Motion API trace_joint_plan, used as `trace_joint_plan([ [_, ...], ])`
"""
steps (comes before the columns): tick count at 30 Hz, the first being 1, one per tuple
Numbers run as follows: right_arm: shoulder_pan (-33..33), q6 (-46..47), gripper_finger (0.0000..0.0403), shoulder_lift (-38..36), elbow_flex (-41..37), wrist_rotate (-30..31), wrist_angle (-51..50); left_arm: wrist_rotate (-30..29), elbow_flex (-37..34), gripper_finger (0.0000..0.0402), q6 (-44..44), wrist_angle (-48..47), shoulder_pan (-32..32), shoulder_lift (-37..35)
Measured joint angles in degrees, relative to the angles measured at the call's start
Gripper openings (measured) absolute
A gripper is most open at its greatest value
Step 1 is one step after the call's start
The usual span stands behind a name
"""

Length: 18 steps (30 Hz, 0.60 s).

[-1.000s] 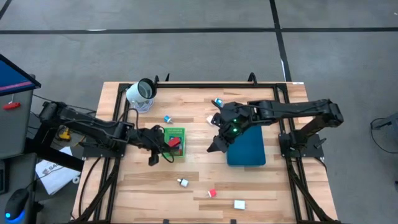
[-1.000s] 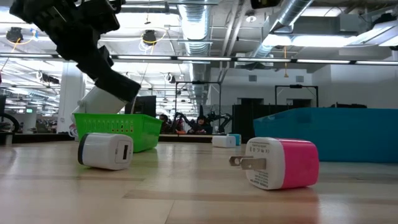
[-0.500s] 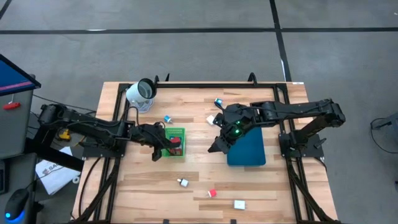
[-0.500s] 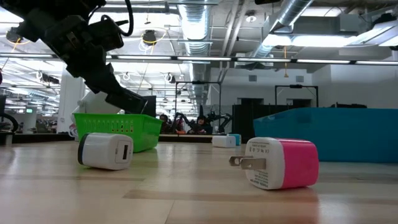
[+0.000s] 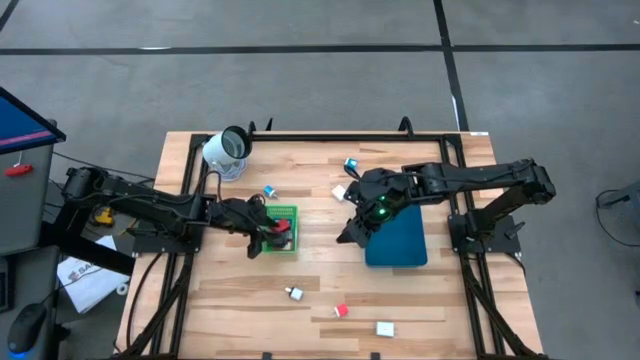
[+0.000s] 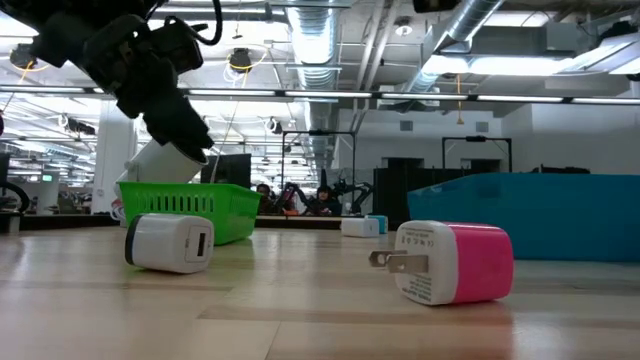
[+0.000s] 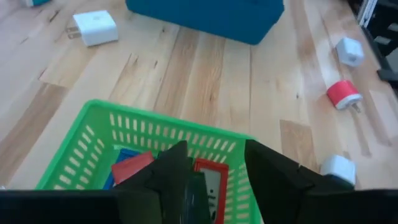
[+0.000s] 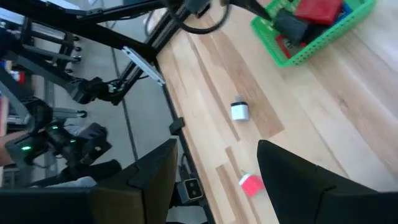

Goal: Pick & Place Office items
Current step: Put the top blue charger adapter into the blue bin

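So on the far left of the tabletop (image 5: 320, 285) there's a white cylinder (image 5: 228, 150) lying near the back corner, dark opening facing out. Next to that, the left arm reaches in from the side and its left claw (image 5: 262, 233) sits right at the green tray (image 5: 290, 211), over the tray's left edge. From the left wrist view the two dark fingers (image 7: 268, 171) stand apart with a gap between them, hanging over the basket wall, and I can't see anything pinched in there. Inside the tray there's a red block (image 7: 131, 165) and a red-framed piece (image 7: 212, 175) lying next to it, plus something blue underneath.

Loose office items are scattered around: a little blue one (image 5: 270, 190) just behind the green tray, a small white plug (image 5: 293, 293) toward the front, then a red-and-white plug (image 5: 341, 311) and a white block (image 5: 385, 328) near the front edge. Behind the middle there's another blue piece (image 5: 351, 164) and a white one (image 5: 340, 192).

Right of centre, the right claw (image 5: 349, 236) hovers beside the dark blue tray (image 5: 398, 240), at its left edge. Its fingers (image 8: 149, 177) are spread, nothing between them.
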Motion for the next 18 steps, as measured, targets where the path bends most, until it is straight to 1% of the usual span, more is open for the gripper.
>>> trace_joint_plan([
  [4, 0.0, -0.7, 0.0214, 0.0, 0.0, 3.8, -5.6, -0.5, 0.0, 0.0169, -2.2, 4.5, 0.0, -0.9],
  [8, -0.4, -0.4, 0.0214, 0.0, 0.0, 8.5, -13.3, -4.6, 0.0, 0.0176, -5.3, 9.4, 0.0, -2.7],
  [11, -2.4, -1.8, 0.0214, 0.0, 0.0, 11.1, -16.1, -6.3, 0.0, 0.0181, -6.5, 13.5, 0.0, -4.3],
  [14, -6.9, -8.0, 0.0214, 0.5, 0.0, 10.8, -16.2, -6.3, 0.1, 0.0185, -5.0, 17.9, 0.0, -6.1],
  [18, -16.0, -19.3, 0.0214, 4.3, 0.0, 4.9, -16.3, -6.3, 0.7, 0.0189, -2.6, 21.0, -0.2, -9.2],
])
